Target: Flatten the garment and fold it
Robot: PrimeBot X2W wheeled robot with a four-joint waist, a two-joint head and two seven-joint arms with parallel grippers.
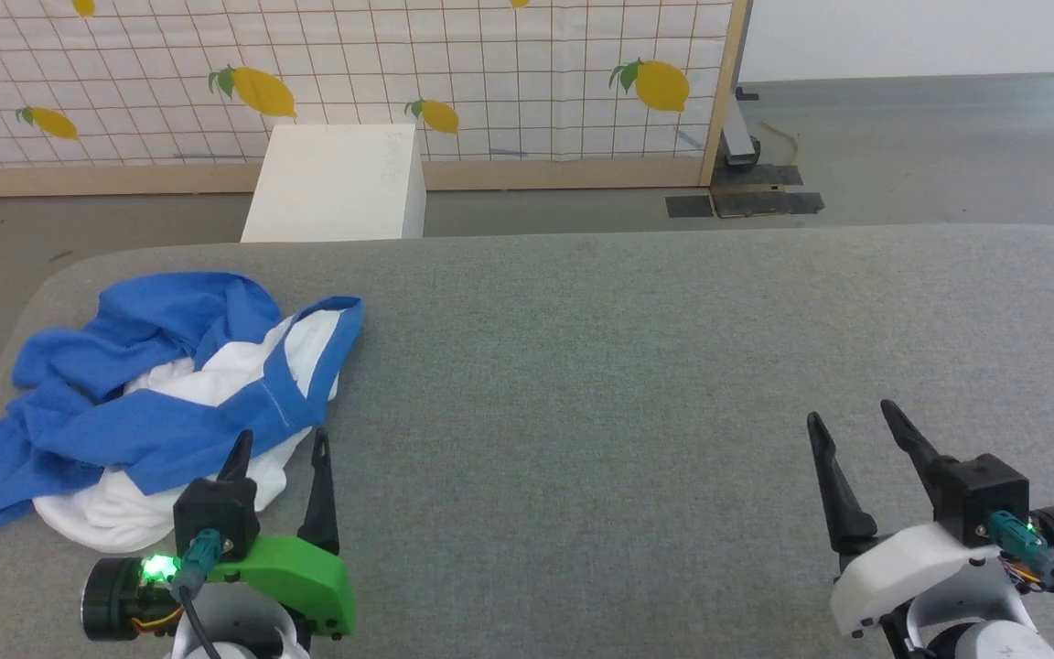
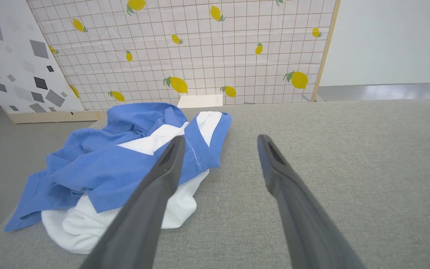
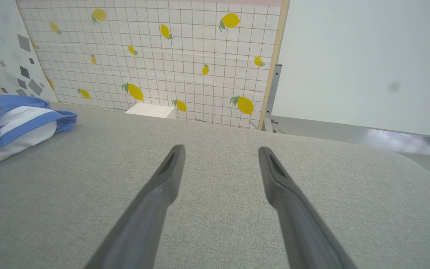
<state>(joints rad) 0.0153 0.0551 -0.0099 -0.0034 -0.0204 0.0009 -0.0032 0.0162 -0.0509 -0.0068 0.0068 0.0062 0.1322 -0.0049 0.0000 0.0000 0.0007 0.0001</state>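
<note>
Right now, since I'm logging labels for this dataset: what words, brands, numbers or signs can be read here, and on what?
No text can be read.
On the white box: faint grey marks near its right edge, too blurred to read.
On the garment: nothing readable; it lies crumpled.
On the lemon-print screen: lemons and grid lines, no words.

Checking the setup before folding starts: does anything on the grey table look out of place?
The white shirt with bright blue sleeves lies crumpled in a heap at the left end of the grey fabric-covered table, sleeves tangled over the body, one blue part reaching the edge. Nothing looks spilled or damaged.
</note>
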